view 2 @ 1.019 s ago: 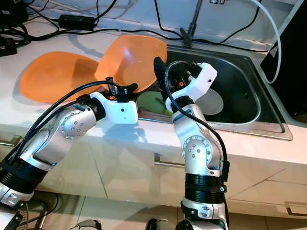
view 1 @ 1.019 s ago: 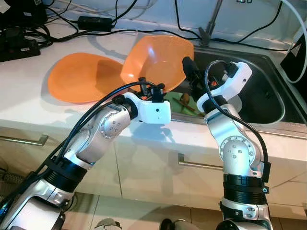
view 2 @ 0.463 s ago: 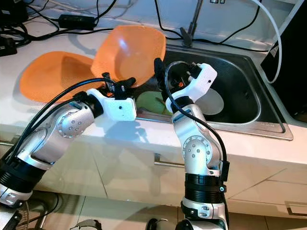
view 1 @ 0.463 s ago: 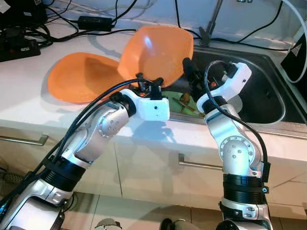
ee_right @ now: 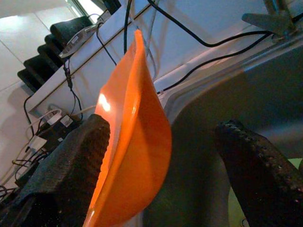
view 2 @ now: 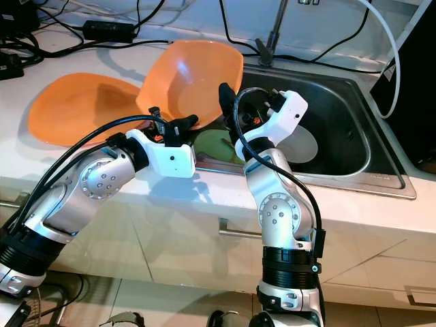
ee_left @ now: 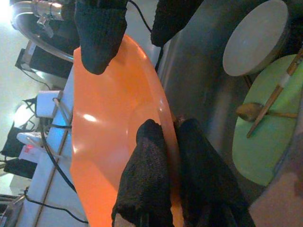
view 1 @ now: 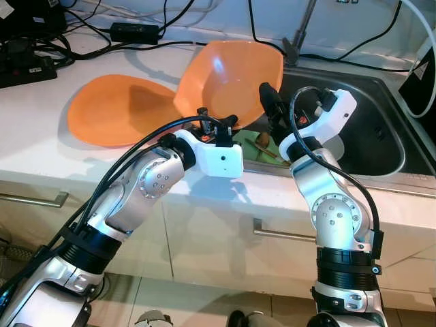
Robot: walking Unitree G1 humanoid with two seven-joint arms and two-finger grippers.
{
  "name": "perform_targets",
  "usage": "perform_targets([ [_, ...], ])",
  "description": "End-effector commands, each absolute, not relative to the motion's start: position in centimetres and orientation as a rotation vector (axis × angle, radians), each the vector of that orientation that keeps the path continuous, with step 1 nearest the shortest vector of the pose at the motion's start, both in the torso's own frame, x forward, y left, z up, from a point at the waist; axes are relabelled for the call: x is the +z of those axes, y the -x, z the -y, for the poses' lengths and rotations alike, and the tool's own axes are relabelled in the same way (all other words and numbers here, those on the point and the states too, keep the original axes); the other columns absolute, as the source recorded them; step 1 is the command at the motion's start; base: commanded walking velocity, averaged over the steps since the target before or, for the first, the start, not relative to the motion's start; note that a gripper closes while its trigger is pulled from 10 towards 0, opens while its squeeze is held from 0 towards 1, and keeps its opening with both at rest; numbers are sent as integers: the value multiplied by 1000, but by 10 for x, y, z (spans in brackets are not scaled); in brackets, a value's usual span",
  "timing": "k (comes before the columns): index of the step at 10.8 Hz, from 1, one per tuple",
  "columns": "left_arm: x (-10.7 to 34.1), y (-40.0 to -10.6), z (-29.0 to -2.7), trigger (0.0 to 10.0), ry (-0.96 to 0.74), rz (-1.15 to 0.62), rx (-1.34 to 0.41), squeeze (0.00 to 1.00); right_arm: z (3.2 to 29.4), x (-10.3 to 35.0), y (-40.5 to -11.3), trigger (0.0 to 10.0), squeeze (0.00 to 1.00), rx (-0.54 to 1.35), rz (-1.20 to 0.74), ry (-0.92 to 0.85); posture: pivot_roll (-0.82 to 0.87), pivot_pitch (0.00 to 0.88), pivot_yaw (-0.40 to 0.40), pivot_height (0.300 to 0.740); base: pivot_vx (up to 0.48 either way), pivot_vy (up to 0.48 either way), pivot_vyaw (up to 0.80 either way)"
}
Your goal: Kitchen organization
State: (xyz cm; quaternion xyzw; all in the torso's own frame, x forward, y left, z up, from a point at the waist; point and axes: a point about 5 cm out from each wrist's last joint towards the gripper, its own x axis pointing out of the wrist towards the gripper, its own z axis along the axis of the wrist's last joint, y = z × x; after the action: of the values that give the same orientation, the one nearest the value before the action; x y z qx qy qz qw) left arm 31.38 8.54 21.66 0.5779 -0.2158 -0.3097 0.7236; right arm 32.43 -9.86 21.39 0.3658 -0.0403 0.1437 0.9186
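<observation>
An orange bowl point(view 1: 228, 78) stands tilted on edge between the counter and the sink, its hollow facing me. My left gripper point(ee_left: 170, 130) is shut on its lower rim, one finger on each side of it. My right gripper point(ee_right: 163, 125) is open at the bowl's sink-side rim. One finger point(ee_right: 83, 161) is on the hollow side and the other point(ee_right: 248, 165) is out over the sink, neither pressing the rim. A second orange plate point(view 1: 116, 109) lies flat on the counter to the left.
The steel sink point(view 1: 378, 146) holds a green plate point(ee_left: 265, 127) with chopsticks point(ee_left: 274, 94) and a spoon on it, and a white plate point(ee_left: 255, 38). The faucet point(view 1: 300, 34) rises behind. Black cables and a power strip point(view 1: 27, 65) lie along the back of the counter.
My left gripper tipped the orange bowl more upright, then swung it slightly right toward the sink and the right gripper. The right arm has stayed put.
</observation>
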Motion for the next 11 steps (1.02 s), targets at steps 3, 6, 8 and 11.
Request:
perform_targets([
  [3, 220, -308, -80, 10000, -1279, 526, -714, 0, 98, 216, -326, 3804, 0, 284, 86, -764, 9, 94, -95, 740, 0, 0, 0],
  [6, 222, -308, -80, 10000, -1299, 546, -705, 0, 98, 216, -327, 0, 0, 283, 84, -774, 9, 95, -94, 740, 0, 0, 0],
  [8, 223, -308, -79, 10000, -1311, 555, -702, 0, 97, 215, -327, 0, 0, 289, 81, -776, 10, 91, -96, 740, 0, 0, 0],
  [11, 224, -308, -78, 10000, -1334, 572, -695, 0, 93, 213, -326, 0, 0, 302, 67, -780, 11, 90, -99, 740, 0, 0, 0],
])
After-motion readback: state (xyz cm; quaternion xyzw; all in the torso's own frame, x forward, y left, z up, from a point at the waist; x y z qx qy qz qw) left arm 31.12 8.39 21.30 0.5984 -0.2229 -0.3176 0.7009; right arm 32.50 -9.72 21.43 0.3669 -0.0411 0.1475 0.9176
